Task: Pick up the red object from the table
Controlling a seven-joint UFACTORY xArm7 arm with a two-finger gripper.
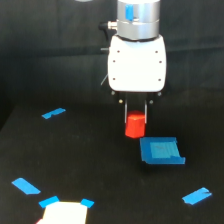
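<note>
The gripper (135, 114) stood clamped on the red object (134, 126), its thin dark fingers pressed on the block's upper part. The block hung just beside the blue rectangular patch (160, 151), toward the exterior view's left of it, apparently clear of the black table (90, 165), though contact could not be ruled out. It looked small, stiff and light, probably smooth-sided; opposite flat faces seemed the safest hold against twisting or slipping.

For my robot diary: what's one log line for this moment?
arm: over table | fingers: shut on red object | blue patch: beside it
</note>
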